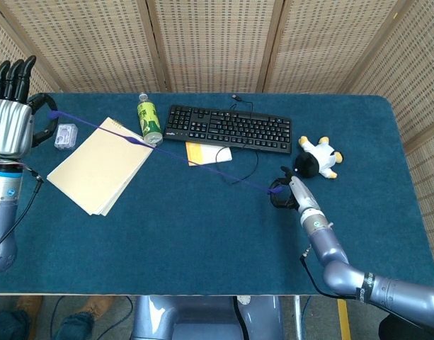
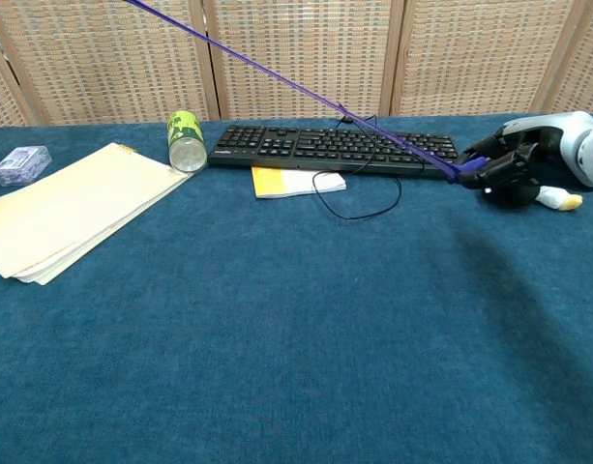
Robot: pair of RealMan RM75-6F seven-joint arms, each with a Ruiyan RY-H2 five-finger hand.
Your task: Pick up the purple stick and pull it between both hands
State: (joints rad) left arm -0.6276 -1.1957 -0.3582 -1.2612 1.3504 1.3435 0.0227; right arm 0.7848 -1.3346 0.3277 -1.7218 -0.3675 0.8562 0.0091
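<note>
Left hand (image 1: 13, 124) raised, pinching my purple stick (image 1: 167, 153), right hand (image 1: 286, 194) gripping its other end, stretched taut above bench (image 1: 202, 241).

Thin purple stretchy stick (image 1: 167, 154), pulled taut.
It runs as a long slanting line above the table (higher at its left end).

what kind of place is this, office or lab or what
Probably a robot lab staged as an office desk. A blue-covered table carries a keyboard, a stack of paper and a plush toy, and woven screens close it off behind.
</note>
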